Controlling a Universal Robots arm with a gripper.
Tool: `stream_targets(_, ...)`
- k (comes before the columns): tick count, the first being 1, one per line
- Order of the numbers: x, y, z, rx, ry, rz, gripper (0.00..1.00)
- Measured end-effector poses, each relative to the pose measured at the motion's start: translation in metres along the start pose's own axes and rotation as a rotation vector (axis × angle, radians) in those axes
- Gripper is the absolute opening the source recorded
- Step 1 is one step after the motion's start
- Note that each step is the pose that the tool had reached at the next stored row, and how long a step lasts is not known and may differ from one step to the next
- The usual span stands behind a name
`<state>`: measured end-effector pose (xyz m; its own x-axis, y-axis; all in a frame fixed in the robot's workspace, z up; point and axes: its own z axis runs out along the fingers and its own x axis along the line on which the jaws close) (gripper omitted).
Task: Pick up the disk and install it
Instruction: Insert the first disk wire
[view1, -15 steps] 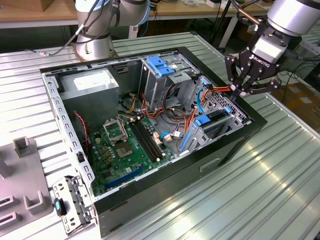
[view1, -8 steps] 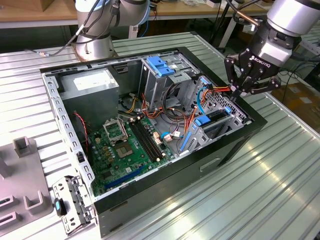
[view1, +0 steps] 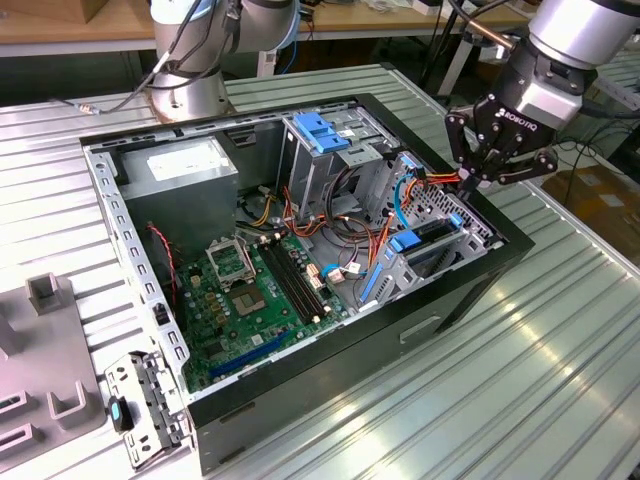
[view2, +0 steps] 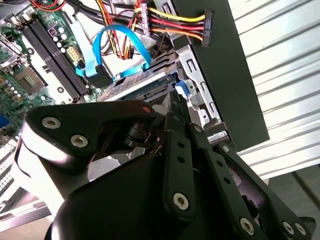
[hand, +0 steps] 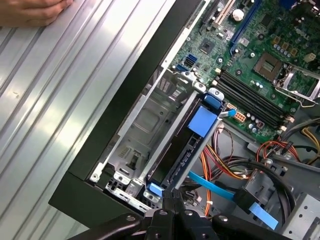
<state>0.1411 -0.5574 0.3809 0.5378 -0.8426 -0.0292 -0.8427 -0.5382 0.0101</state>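
Note:
The disk (view1: 428, 238) sits on edge in the drive bay at the case's front corner, on the exterior view's right. Blue plastic rails run along its sides. In the first wrist view the disk (hand: 189, 147) lies slotted between the bay's metal walls, with a blue tab at its inner end. My gripper (view1: 472, 183) hovers just above the bay's outer end, fingers shut with nothing between them. In the first wrist view the gripper (hand: 172, 196) is close to the disk's small blue end tab. In the second wrist view the gripper (view2: 176, 98) points down at the bay.
The open computer case (view1: 400, 330) lies on a ribbed metal table. Inside are the motherboard (view1: 260, 290), a grey power supply box (view1: 190, 175), a metal cage with a light-blue latch (view1: 325, 135) and loose cables (view1: 420, 180). A person's hand (hand: 30, 10) rests on the table.

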Motion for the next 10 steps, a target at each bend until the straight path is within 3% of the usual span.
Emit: stream_targets(10,-0.006,-0.0064,0.0001,-0.001,0.0009,-0.034,0.11)
